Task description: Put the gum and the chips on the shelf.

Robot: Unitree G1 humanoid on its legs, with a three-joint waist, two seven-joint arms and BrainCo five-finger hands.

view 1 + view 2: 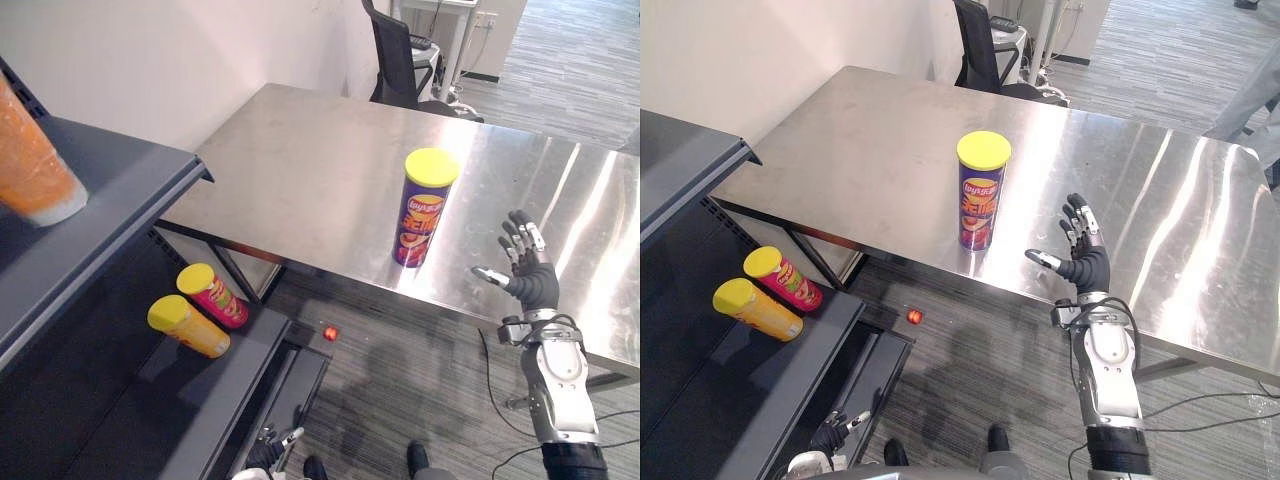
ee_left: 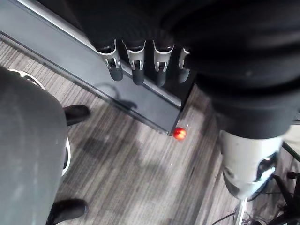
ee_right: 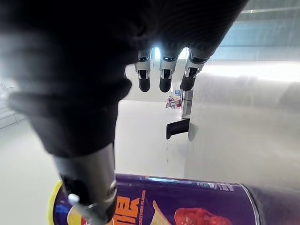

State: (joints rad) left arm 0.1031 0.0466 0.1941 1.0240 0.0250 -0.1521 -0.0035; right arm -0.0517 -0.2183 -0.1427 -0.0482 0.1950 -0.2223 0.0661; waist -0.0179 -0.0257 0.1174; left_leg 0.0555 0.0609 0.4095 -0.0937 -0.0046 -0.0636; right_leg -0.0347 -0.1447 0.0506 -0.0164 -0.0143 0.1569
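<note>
Hand open beside chips: the robot's right hand (image 1: 525, 268) hangs at the near edge of the steel table (image 1: 300, 170), fingers straight and spread, thumb held well apart, clasping nothing. At its 10 o'clock, near but not touching, the purple chips can (image 1: 425, 208) stands upright on the tabletop under a yellow lid; in the right wrist view we see its printed side just past the thumb. Off the table's 9 o'clock end stands the dark shelf (image 1: 110, 190). On its lower board two more cans stand upright, touching, a yellow can (image 1: 188, 326) and, at its 1 o'clock, a red can (image 1: 212, 295) with a yellow lid. An orange container (image 1: 35, 165) sits on the upper board. The left hand (image 2: 136, 65) hangs low by the shelf's front edge, at 6 o'clock in the head views, fingers relaxed and empty. On the striped floor (image 2: 140, 178) near the shelf's corner lies a small red ball (image 2: 179, 133). At the table's far side, 12 o'clock, stands a black office chair (image 1: 400, 60).
</note>
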